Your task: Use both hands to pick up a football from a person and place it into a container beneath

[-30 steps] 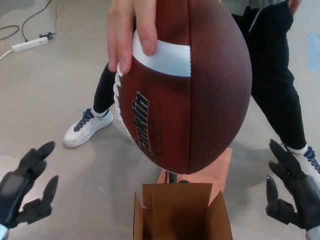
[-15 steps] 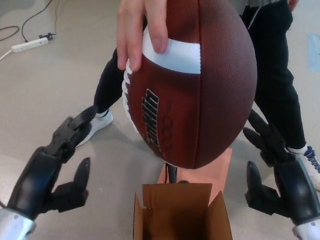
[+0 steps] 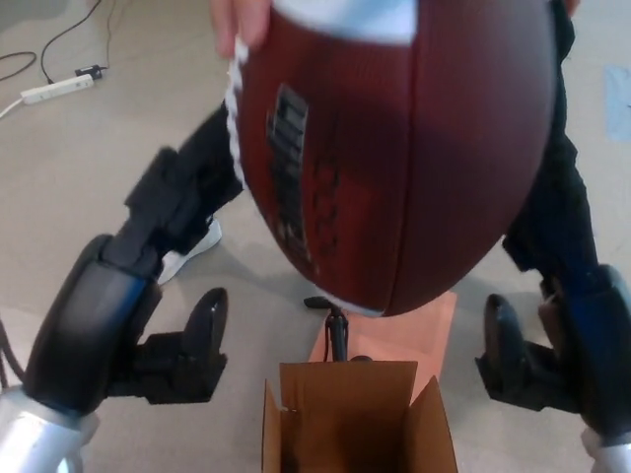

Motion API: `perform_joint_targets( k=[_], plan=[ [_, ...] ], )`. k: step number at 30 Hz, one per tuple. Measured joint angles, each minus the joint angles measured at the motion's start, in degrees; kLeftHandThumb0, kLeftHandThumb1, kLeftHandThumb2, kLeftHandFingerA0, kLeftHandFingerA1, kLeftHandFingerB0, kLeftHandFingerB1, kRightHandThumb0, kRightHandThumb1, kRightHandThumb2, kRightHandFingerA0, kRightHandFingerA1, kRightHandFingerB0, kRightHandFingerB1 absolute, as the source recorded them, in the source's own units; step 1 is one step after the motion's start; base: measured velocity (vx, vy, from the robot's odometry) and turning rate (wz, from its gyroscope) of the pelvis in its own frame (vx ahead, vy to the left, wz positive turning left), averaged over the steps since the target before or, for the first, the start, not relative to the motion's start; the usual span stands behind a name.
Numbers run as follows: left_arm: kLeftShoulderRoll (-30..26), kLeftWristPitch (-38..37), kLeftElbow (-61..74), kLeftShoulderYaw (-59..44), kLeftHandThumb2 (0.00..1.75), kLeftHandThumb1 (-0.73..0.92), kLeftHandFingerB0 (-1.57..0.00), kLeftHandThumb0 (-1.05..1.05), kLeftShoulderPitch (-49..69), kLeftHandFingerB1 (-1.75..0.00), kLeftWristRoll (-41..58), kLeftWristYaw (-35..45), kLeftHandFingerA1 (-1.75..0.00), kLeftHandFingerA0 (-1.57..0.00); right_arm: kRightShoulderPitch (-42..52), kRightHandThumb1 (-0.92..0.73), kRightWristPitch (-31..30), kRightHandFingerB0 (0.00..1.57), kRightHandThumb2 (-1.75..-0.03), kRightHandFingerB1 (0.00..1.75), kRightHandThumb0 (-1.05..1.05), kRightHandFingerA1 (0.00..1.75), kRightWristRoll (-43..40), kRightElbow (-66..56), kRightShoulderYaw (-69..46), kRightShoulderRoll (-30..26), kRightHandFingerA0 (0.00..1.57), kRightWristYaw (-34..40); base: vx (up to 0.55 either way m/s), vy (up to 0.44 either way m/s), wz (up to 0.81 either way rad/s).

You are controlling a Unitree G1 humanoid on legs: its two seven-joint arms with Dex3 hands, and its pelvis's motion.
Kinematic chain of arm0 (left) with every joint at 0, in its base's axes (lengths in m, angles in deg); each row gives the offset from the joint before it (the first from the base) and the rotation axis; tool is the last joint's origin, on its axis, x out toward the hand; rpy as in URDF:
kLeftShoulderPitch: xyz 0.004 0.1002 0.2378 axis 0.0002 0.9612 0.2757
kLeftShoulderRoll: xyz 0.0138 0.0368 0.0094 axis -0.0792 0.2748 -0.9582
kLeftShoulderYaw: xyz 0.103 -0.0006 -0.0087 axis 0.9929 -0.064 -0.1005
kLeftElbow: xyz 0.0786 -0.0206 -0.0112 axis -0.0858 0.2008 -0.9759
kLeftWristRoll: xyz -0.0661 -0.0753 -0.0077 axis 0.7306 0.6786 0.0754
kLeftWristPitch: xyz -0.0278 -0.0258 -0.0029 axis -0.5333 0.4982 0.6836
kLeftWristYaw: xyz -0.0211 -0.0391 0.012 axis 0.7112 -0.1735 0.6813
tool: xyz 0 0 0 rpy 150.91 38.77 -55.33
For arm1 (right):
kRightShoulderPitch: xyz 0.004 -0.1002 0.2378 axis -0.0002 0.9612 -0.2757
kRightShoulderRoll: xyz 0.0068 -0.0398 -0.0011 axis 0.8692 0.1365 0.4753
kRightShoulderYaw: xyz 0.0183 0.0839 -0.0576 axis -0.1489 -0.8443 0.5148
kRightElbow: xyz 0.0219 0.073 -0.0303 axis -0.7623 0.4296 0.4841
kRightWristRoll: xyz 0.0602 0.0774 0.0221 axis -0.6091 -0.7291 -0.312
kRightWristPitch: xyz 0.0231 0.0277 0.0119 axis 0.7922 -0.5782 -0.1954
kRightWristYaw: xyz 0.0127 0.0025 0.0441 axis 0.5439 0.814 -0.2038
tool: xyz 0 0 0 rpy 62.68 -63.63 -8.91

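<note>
Smooth grey floor [image 3: 89, 197]; pebbled oval football [image 3: 394, 158] between seemingly spread, empty fingers [image 3: 207, 325].

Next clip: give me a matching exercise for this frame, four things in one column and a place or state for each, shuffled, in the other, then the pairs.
Things
1. football
2. box
3. left hand
4. power strip

Places or states
A. on the floor, far upper left
B. open-topped, bottom centre
C. held up by a person's hand, filling the top of the view
D. fingers spread, left of the ball

Pairs: 1-C, 2-B, 3-D, 4-A
</note>
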Motion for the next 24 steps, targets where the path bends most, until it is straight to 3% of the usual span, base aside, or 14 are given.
perform_joint_targets(
  k=[5,6,7,9,10,11,12,14,16,18,19,21,22,24],
  plan=[
    [1.0,3.7,5.0,1.2,1.11,0.76,-0.04,-0.85,-2.2,-0.29,1.8,-0.6,-0.27,-0.1,0.0,-0.9,-0.7,0.0,-1.18,0.05,-1.02,0.17,-1.1,-6.2,0.4,0.0,0.07,0.0,0.0,0.0,0.0],
    [1.2,4.2,5.5,1.5,1.12,0.73,0.0,-0.81,-2.5,-0.3,2.0,-0.7,-0.3,-0.07,0.0,-0.92,-0.8,0.0,-0.75,0.02,-0.86,0.24,-1.4,-6.9,0.4,0.0,0.09,0.0,0.0,0.0,0.0],
    [1.3,4.8,5.9,1.7,1.14,0.79,0.0,-0.9,-2.7,-0.26,2.3,-0.9,-0.3,-0.15,0.0,-0.89,-0.8,0.0,-1.16,0.08,-1.0,0.23,-1.6,-7.5,0.4,-0.1,0.1,0.0,0.0,0.0,0.0],
    [1.4,5.8,6.6,2.1,1.14,0.77,0.0,-0.88,-2.9,-0.27,2.5,-1.2,-0.26,-0.14,0.0,-0.84,-1.0,0.0,-1.16,0.13,-0.92,0.27,-1.9,-7.9,0.5,-0.1,0.13,0.0,0.0,0.0,0.0],
    [1.6,6.3,7.1,2.4,1.12,0.72,0.0,-0.8,-3.0,-0.31,2.6,-1.4,-0.28,-0.08,-0.1,-0.8,-1.3,0.0,-0.91,0.05,-0.89,0.26,-1.9,-7.9,0.6,0.0,0.12,0.0,0.0,0.0,0.0],
    [1.7,6.7,7.4,2.7,1.12,0.72,0.0,-0.8,-3.1,-0.31,2.7,-1.6,-0.28,-0.08,-0.2,-0.8,-1.5,0.0,-0.91,0.05,-0.89,0.26,-1.9,-7.9,0.7,0.1,0.12,0.1,0.0,0.0,0.0],
    [1.7,7.2,7.5,2.9,1.11,0.72,0.0,-0.8,-3.3,-0.31,2.7,-1.9,-0.28,-0.08,-0.7,-0.88,-1.9,0.01,-1.17,0.09,-0.95,0.22,-1.8,-7.6,0.9,0.3,0.15,0.3,0.0,0.0,0.0],
    [2.0,7.9,7.6,3.5,1.13,0.77,0.0,-0.88,-3.5,-0.27,2.6,-2.6,-0.25,-0.17,-1.8,-0.84,-2.5,0.0,-1.15,0.14,-0.89,0.19,-1.5,-7.1,1.6,0.9,0.08,0.7,0.0,0.0,0.0],
    [2.5,8.1,7.3,4.0,1.13,0.84,-0.07,-0.92,-3.8,-0.22,2.2,-3.3,-0.12,-0.07,-2.9,-0.86,-3.2,0.0,-1.16,0.13,-0.92,0.05,-1.5,-6.6,2.5,1.9,0.0,1.1,0.0,0.0,0.0],
    [3.6,8.3,6.2,5.0,1.14,0.83,-0.03,-0.86,-4.2,-0.23,1.3,-4.8,-0.14,-0.01,-4.2,-0.84,-4.4,0.0,-1.16,0.15,-0.86,0.11,-1.7,-5.1,4.0,3.7,0.0,1.8,0.0,0.0,0.0],
    [4.0,8.5,5.2,5.8,1.15,0.83,-0.04,-0.84,-4.5,-0.23,0.5,-5.9,-0.14,0.0,-5.2,-0.8,-5.2,0.0,-1.02,0.08,-0.88,0.0,-1.8,-3.4,4.8,5.0,0.0,2.4,0.0,0.0,0.0],
    [4.6,8.7,3.5,6.6,1.15,0.83,-0.06,-0.83,-4.8,-0.23,-0.6,-7.1,-0.15,0.0,-6.4,-0.76,-6.0,0.0,-0.95,0.1,-0.83,0.01,-1.9,-0.8,5.5,6.6,0.0,3.2,0.0,0.0,0.0],
    [4.9,8.8,2.6,6.9,1.14,0.8,-0.12,-0.82,-4.9,-0.24,-1.1,-7.8,-0.15,0.0,-6.8,-0.83,-6.4,0.0,-1.16,0.14,-0.86,0.11,-1.9,0.4,5.8,7.0,0.0,3.5,0.0,0.0,0.0],
    [5.6,8.8,0.5,7.7,1.13,0.81,-0.15,-0.85,-5.3,-0.25,-2.2,-8.9,-0.15,0.0,-7.7,-0.81,-7.1,0.0,-1.15,0.17,-0.83,0.14,-1.9,2.9,6.3,7.9,0.0,4.3,0.0,0.0,0.0]
  ],
)
